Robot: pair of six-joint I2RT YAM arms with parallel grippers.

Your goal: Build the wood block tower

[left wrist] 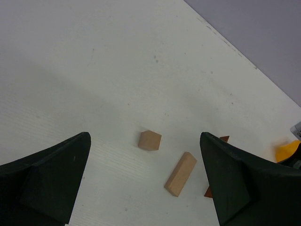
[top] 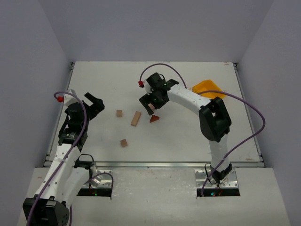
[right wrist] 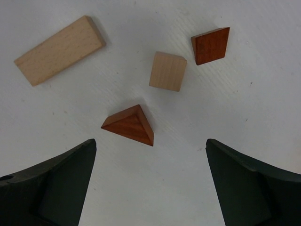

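Observation:
Several small wooden blocks lie loose and flat on the white table, none stacked. In the top view a tan cube (top: 119, 113), a long tan block (top: 136, 118), a reddish-brown triangle (top: 154, 118) and a small brownish block (top: 123, 142) lie mid-table. My right gripper (top: 150, 105) hovers just behind the triangle. It is open and empty in the right wrist view (right wrist: 150, 141), with the triangle (right wrist: 129, 125) just ahead of the fingertips, then a tan cube (right wrist: 168, 71), a reddish-brown block (right wrist: 210, 44) and the long block (right wrist: 59, 49). My left gripper (top: 96, 103) is open and empty (left wrist: 144, 136), left of the cube (left wrist: 150, 140) and long block (left wrist: 181, 173).
A yellow bin (top: 207, 88) stands at the back right behind the right arm; its edge shows in the left wrist view (left wrist: 286, 150). Grey walls enclose the table on three sides. A metal rail runs along the near edge (top: 155, 165).

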